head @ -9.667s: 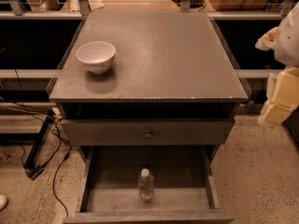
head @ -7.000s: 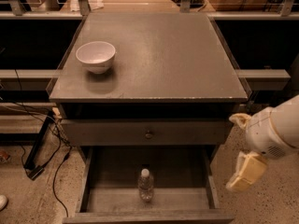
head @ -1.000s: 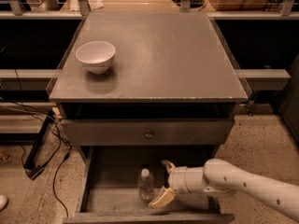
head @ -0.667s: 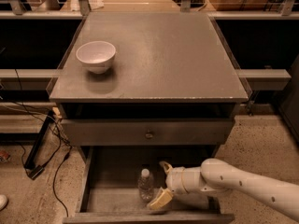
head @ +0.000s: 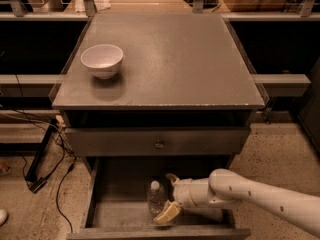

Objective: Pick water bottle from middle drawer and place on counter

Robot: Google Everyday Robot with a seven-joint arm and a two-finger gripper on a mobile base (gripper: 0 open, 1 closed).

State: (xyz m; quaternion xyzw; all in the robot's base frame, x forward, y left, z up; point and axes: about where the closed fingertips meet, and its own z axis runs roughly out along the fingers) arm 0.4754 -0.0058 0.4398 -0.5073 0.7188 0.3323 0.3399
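The water bottle point(head: 156, 197), clear with a white cap, stands upright in the open middle drawer point(head: 107, 211) at the bottom of the view. My gripper point(head: 168, 196) reaches in from the right inside the drawer. Its two fingers point(head: 167, 214) stand apart, one behind and one in front, just to the right of the bottle and close against it. The counter point(head: 175, 59) is the grey top of the cabinet above.
A white bowl point(head: 102, 60) sits on the counter's left side. A closed drawer front with a round knob point(head: 159, 144) is above the open drawer. Black cables point(head: 45, 159) lie on the floor at left. Rails cross at both sides.
My gripper has moved slightly left inside the drawer, closer to the bottle. The bottle has not moved.
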